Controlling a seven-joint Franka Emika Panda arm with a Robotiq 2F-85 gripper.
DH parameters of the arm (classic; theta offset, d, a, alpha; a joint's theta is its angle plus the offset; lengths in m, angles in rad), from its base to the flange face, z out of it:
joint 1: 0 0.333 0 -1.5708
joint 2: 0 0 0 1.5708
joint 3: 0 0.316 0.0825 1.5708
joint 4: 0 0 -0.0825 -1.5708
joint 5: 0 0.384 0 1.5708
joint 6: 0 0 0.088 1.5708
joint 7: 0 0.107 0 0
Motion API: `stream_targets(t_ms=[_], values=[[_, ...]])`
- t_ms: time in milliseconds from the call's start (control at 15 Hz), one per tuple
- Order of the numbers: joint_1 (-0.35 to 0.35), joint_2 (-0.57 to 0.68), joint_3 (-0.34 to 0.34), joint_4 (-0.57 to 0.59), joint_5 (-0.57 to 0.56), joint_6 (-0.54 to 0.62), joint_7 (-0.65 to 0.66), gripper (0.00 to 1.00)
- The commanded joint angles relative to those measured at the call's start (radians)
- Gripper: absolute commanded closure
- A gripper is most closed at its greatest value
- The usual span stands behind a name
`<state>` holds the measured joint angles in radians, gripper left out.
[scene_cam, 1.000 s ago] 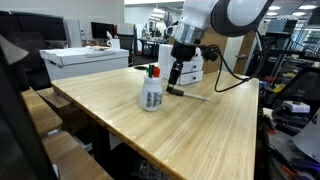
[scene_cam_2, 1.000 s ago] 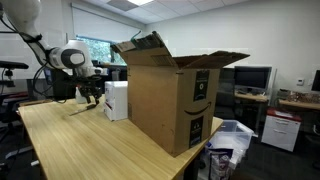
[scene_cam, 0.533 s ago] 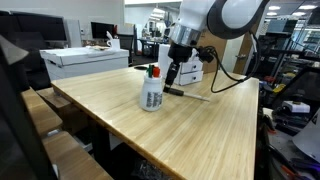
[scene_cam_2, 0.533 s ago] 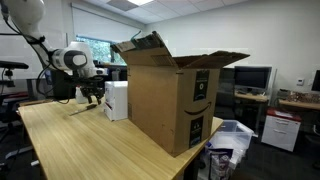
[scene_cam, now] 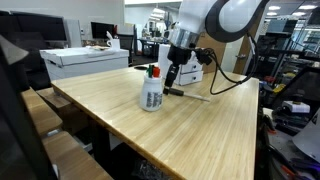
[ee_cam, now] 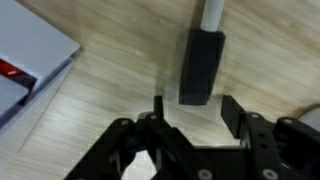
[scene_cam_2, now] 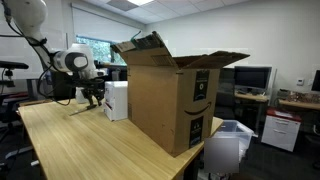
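Note:
A stick-like tool with a black end (ee_cam: 200,65) and a white shaft (ee_cam: 212,12) lies flat on the wooden table (ee_cam: 110,70). In an exterior view the same tool (scene_cam: 190,93) is a thin rod behind the jar. My gripper (ee_cam: 197,112) hangs just above the table with its jaws open. The black end lies just beyond the fingertips, in line with the gap, and nothing is held. Both exterior views show the gripper (scene_cam: 172,80) (scene_cam_2: 92,98) low over the table's far part.
A white jar (scene_cam: 151,93) with markers stands close beside the gripper. White boxes (scene_cam: 85,60) (scene_cam_2: 117,100) sit on the table, along with a large open cardboard box (scene_cam_2: 175,95). A pale flat thing with a red mark (ee_cam: 25,60) lies to one side of the jaws.
The arm has edged slightly sideways over the tool. The jaws stay about as wide as before, and the tool and the jar have not moved.

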<state>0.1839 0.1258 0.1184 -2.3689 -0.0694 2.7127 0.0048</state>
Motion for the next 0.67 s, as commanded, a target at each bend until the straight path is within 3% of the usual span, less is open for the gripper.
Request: stream_targets(t_ms=[0, 267, 600], values=[[-0.015, 0.015, 0.005, 0.003, -0.011, 0.021, -0.02, 0.69], [-0.01, -0.003, 0.018, 0.0, 0.004, 0.002, -0.025, 0.94], [-0.001, -0.034, 0.036, -0.012, 0.014, -0.014, -0.018, 1.0]])
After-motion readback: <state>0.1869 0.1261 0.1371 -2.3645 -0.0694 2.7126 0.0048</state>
